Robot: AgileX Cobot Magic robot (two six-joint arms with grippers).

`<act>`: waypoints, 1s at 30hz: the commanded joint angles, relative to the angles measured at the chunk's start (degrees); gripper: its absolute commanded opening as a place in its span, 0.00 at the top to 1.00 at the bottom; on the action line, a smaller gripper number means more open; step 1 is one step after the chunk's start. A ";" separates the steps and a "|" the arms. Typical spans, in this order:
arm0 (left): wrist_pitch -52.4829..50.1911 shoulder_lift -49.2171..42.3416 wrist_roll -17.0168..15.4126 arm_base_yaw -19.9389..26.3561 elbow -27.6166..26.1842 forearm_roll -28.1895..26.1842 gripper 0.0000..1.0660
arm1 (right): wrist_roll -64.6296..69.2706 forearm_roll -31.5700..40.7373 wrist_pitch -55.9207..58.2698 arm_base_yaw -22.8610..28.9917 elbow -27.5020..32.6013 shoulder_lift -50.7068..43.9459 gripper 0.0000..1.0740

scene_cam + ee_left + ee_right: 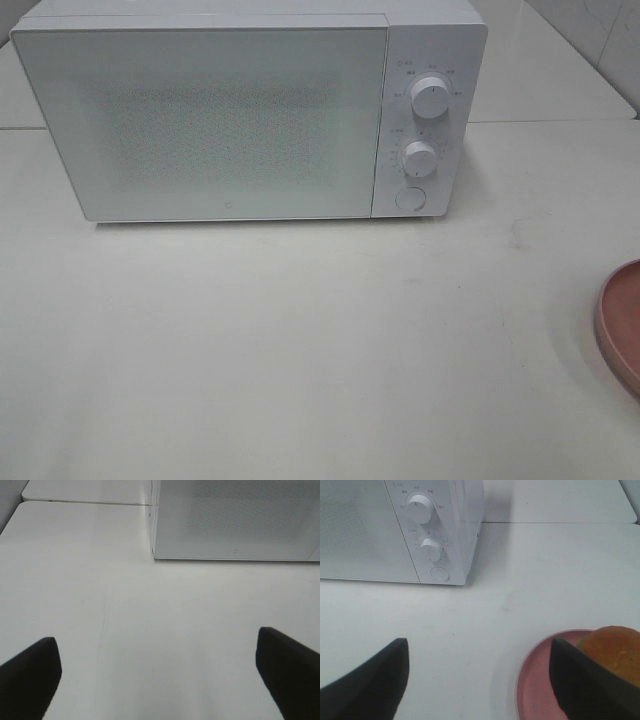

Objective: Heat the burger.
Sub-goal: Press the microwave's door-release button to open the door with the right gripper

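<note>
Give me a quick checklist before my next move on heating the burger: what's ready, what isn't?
1. Microwave door open for loading: not ok, it is shut.
2. Burger sitting on the pink plate: ok, though partly hidden from the right wrist view.
3. Left gripper free: ok, jaws wide apart, nothing between them.
4. Right gripper free: ok, jaws apart and empty, near the plate.
5. Table between plate and microwave free of obstacles: ok in what shows.
6. Upper knob and lower knob settings: cannot tell, markings too small.
</note>
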 commanded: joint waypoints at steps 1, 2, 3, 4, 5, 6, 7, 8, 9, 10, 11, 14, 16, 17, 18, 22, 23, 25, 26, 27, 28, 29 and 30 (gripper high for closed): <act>-0.11 -0.97 -0.29 -0.11 0.11 0.11 0.08 | 0.34 0.17 -7.56 -0.29 1.78 2.98 0.30; -0.11 -0.97 -0.29 -0.11 0.11 0.11 0.08 | 0.34 0.17 -7.56 -0.29 1.78 2.98 0.30; -0.11 -0.97 -0.29 -0.11 0.11 0.11 0.08 | 0.34 0.17 -9.11 -0.29 2.06 3.90 0.30; -0.11 -0.97 -0.29 -0.11 0.11 0.11 0.08 | 0.34 0.17 -11.57 -0.29 2.35 5.73 0.30; -0.11 -0.97 -0.29 -0.11 0.11 0.11 0.08 | 0.34 0.17 -11.57 -0.29 2.35 5.73 0.30; -0.11 -0.97 -0.29 -0.11 0.11 0.11 0.08 | 0.34 0.17 -13.46 -0.29 2.35 7.51 0.30; -0.11 -0.97 -0.29 -0.11 0.11 0.11 0.08 | 0.34 0.17 -14.32 -0.29 2.35 8.54 0.30; -0.11 -0.97 -0.29 -0.11 0.11 0.11 0.08 | 0.34 0.17 -14.32 -0.29 2.35 8.54 0.30; -0.11 -0.97 -0.29 -0.11 0.11 0.11 0.08 | 0.34 0.17 -15.87 -0.29 2.35 10.37 0.30; -0.11 -0.97 -0.29 -0.11 0.11 0.11 0.08 | 0.34 0.17 -15.87 -0.29 2.35 10.37 0.30; -0.11 -0.97 -0.29 -0.11 0.11 0.11 0.08 | 0.34 0.17 -17.70 -0.29 2.35 12.09 0.30; -0.11 -0.97 -0.29 -0.11 0.11 0.11 0.08 | 0.34 0.17 -21.03 -0.29 2.35 15.36 0.30; -0.11 -0.97 -0.29 -0.11 0.11 0.11 0.08 | 0.34 0.17 -22.06 -0.29 2.35 16.27 0.30; -0.11 -0.97 -0.29 -0.11 0.11 0.11 0.08 | 0.34 0.17 -24.75 -0.29 2.35 18.22 0.30; -0.11 -0.97 -0.29 -0.11 0.11 0.11 0.08 | 0.34 0.17 -26.13 -0.29 2.35 19.37 0.30; -0.11 -0.97 -0.29 -0.11 0.11 0.11 0.08 | 0.34 0.11 -32.54 -0.29 2.35 24.06 0.30; -0.11 -0.97 -0.29 -0.11 0.11 0.11 0.08 | 0.34 0.06 -33.98 -0.29 2.35 24.98 0.30; -0.11 -0.97 -0.29 -0.11 0.11 0.11 0.08 | 0.29 0.00 -37.30 -0.29 2.35 27.10 0.30; -0.11 -0.97 -0.29 -0.11 0.11 0.11 0.08 | 0.11 0.00 -39.25 -0.29 2.35 28.19 0.30; -0.11 -0.97 -0.29 -0.11 0.11 0.11 0.08 | 0.11 0.00 -39.25 -0.29 2.35 28.19 0.30; -0.11 -0.97 -0.29 -0.11 0.11 0.11 0.08 | 0.00 0.00 -43.26 -0.29 2.35 30.71 0.30; -0.11 -0.97 -0.29 -0.11 0.11 0.11 0.08 | -0.06 -0.11 -45.26 -0.29 2.35 31.97 0.30; -0.11 -0.97 -0.29 -0.11 0.11 0.11 0.08 | -0.06 -0.11 -45.26 -0.29 2.35 31.97 0.30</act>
